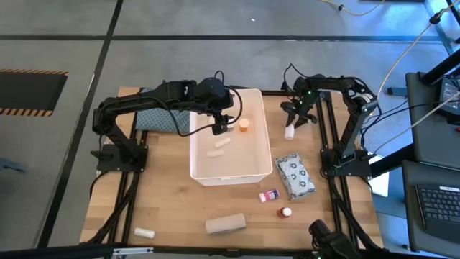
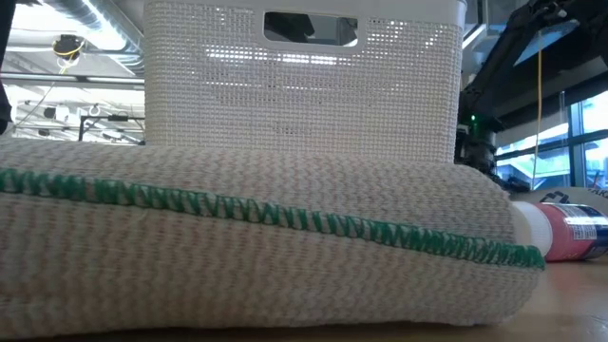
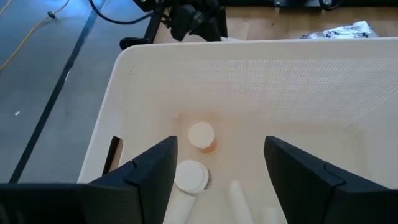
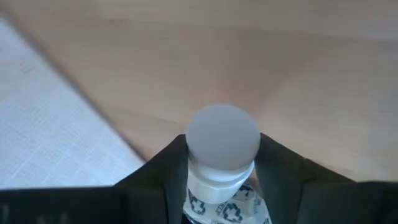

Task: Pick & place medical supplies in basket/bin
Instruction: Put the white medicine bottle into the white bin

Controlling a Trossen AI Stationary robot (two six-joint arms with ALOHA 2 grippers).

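Note:
The white bin [image 1: 230, 167] stands mid-table. It holds an orange bottle [image 3: 201, 135], a white roll [image 3: 190, 176] and white tubes [image 1: 223, 142]. My left gripper [image 3: 221, 149] hovers open above the bin's far part, touching nothing. My right gripper [image 4: 224, 149], just right of the bin's far right corner, is shut on a white tube [image 1: 290, 132] with a round white cap. On the table lie a grey-patterned packet [image 1: 296, 176], two small bottles [image 1: 269, 195] [image 1: 286, 212], a beige roll [image 1: 225, 224] and a small white roll [image 1: 144, 232]. My right gripper pinches the white tube between its two fingers, on the white body just behind the round cap [image 4: 221, 180]. The fingers slant down from the far right side and lie along the tube, so the cap [image 4: 222, 137] sticks out past their tips. Whether the tube still touches the wood, I cannot tell.
A teal-grey patterned cloth [image 1: 162, 119] lies under my left arm, left of the bin. The bin's wall [image 4: 56, 143] stands close beside my right gripper. Bare wood lies near left of the bin. In the low view the beige roll [image 2: 256, 237] fills the foreground.

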